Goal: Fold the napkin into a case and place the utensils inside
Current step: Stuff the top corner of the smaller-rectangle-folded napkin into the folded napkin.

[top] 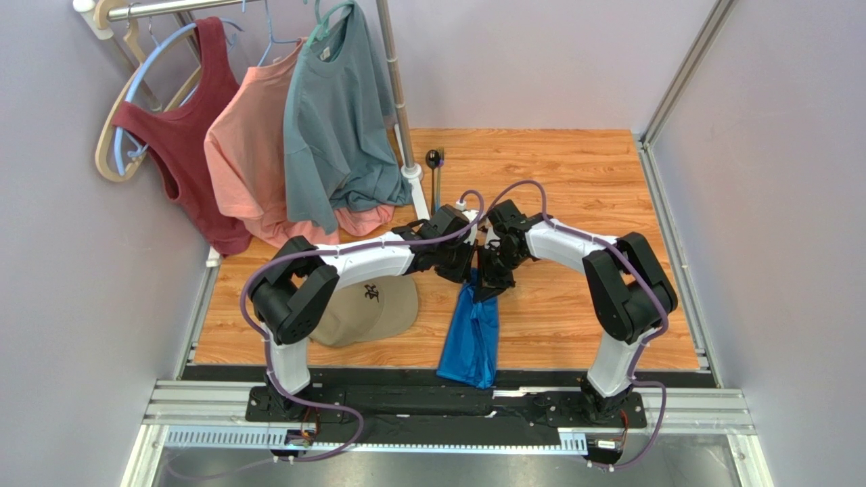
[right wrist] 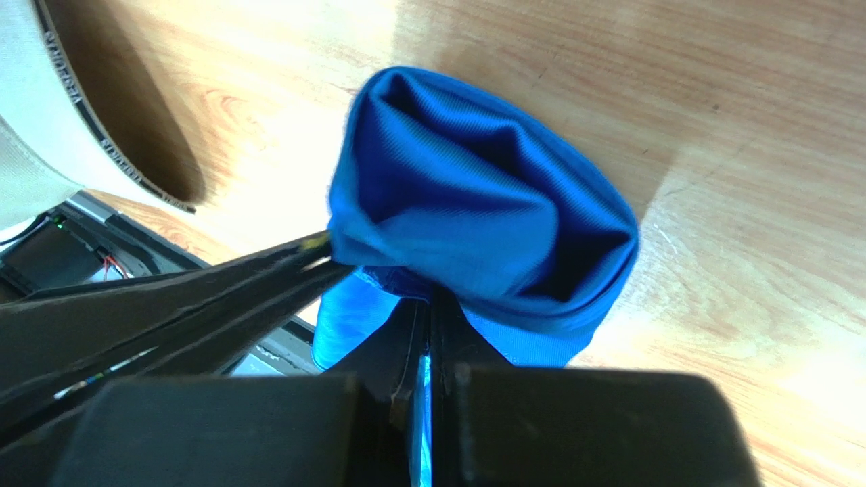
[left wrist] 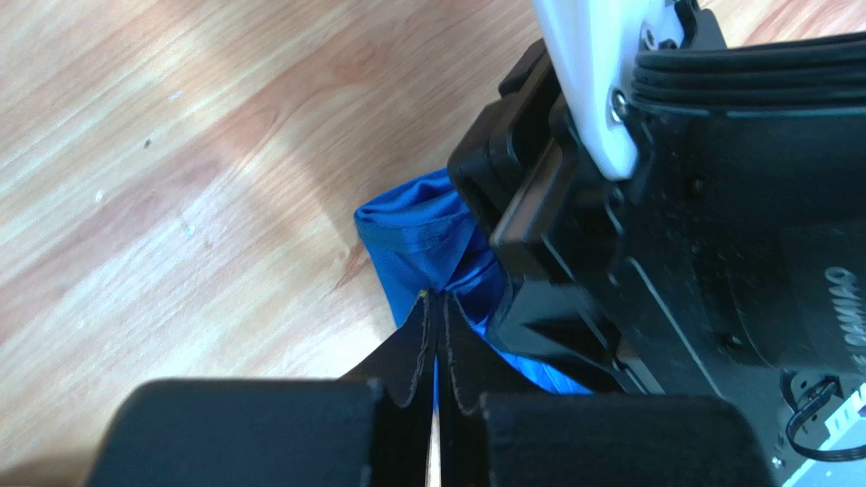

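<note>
The bright blue napkin (top: pixel 471 340) hangs as a narrow bunched strip from both grippers down to the table's near edge. My left gripper (top: pixel 464 272) and right gripper (top: pixel 490 280) meet at its upper end, almost touching. In the left wrist view the left gripper (left wrist: pixel 435 302) is shut on a pinch of the napkin (left wrist: pixel 415 231). The right gripper (right wrist: pixel 428 309) is shut on the napkin's (right wrist: pixel 478 183) puffed top edge, with the left gripper's fingers (right wrist: pixel 203 294) pinching just beside it. The utensils lie far back by the rack pole: a black-bowled spoon (top: pixel 434 158) and a fork (top: pixel 439 191).
A tan cap (top: pixel 368 307) lies left of the napkin, under the left arm. A clothes rack at the back left holds a maroon top (top: pixel 193 132), a pink shirt (top: pixel 249 152) and a grey-teal T-shirt (top: pixel 335 112). Walls enclose the wooden table (top: pixel 579 183).
</note>
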Motion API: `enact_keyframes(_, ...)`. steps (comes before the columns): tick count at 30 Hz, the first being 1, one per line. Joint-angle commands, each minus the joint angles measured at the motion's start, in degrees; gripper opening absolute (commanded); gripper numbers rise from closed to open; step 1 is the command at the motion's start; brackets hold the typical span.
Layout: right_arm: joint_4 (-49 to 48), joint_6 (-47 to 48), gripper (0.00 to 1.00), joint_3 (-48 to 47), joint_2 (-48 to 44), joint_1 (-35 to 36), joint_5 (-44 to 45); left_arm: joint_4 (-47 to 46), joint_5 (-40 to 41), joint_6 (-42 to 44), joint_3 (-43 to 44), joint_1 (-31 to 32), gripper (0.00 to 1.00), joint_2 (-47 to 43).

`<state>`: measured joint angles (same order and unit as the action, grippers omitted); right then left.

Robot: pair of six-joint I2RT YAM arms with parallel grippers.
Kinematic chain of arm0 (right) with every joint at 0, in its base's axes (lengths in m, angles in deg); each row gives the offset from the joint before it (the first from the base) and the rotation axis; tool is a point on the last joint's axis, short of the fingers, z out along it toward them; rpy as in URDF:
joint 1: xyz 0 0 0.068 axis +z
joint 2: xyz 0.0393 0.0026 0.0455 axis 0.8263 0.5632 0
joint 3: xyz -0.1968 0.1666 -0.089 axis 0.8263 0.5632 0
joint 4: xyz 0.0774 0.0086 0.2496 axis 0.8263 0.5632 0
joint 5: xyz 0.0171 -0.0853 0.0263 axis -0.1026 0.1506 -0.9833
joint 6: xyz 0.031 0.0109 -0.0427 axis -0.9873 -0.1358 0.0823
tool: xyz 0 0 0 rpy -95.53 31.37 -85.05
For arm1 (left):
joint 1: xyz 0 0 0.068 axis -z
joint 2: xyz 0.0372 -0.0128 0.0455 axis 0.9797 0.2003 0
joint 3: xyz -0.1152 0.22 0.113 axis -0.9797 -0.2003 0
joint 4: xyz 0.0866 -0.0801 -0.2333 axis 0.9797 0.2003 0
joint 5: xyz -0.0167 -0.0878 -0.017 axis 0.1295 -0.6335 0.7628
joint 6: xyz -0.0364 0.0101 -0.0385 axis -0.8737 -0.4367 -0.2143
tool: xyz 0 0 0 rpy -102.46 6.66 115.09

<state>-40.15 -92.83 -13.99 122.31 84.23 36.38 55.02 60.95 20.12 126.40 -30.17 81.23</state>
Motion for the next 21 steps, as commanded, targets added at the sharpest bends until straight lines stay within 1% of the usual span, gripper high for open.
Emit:
enact_keyframes(1,0.9,-2.6,0.00,-2.6,1.5,0.9,1.6,-0.5,-1.8,2.9,1.0,0.2,0.00,-4.6)
enact_keyframes(2,0.7,-3.4,0.00,-2.8,1.8,1.0,2.1,-1.1,-3.3,3.0,0.7,0.2,0.00,-4.8)
enact_keyframes(6,0.4,-5.9,0.00,-3.3,1.5,1.0,3.1,-3.0,-4.4,2.2,-1.0,0.2,0.00,-5.7)
enact_keyframes(11,-1.0,-9.1,0.00,-4.7,1.5,1.0,2.4,-4.4,-6.7,0.6,-1.8,0.2,0.00,-5.1)
enact_keyframes(16,-6.4,-13.5,0.00,-3.4,-1.2,0.7,1.0,-4.2,-6.3,0.4,-2.4,0.2,0.00,-4.6)
enact_keyframes(21,-13.1,-18.5,0.00,1.6,-2.9,-0.6,-1.5,-4.3,-4.4,0.1,-3.8,0.2,0.00,-5.1)
